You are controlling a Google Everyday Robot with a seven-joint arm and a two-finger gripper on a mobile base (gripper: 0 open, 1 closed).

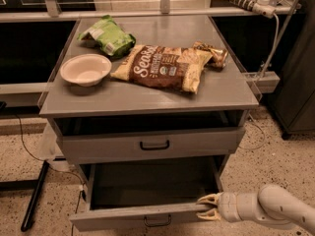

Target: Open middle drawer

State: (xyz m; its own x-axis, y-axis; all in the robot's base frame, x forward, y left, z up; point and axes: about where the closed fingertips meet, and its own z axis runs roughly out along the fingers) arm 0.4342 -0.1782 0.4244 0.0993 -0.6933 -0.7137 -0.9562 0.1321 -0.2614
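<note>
The middle drawer [123, 216] is the grey drawer under the closed one. It stands pulled well out, its dark inside showing, with a small black bar handle [157, 222] at the centre of its front panel. My gripper [208, 207] comes in from the lower right on a pale arm [268, 208]. It is at the right end of the drawer's front panel, level with its top edge and touching it. The drawer above [152, 145] is closed.
On the grey cabinet top [231, 95] lie a white bowl [85, 69], a green bag [108, 36], a brown chip bag [165, 68] and a small gold packet [214, 54]. A black pole [34, 195] leans on the floor at the left. A cable [273, 38] hangs at the right.
</note>
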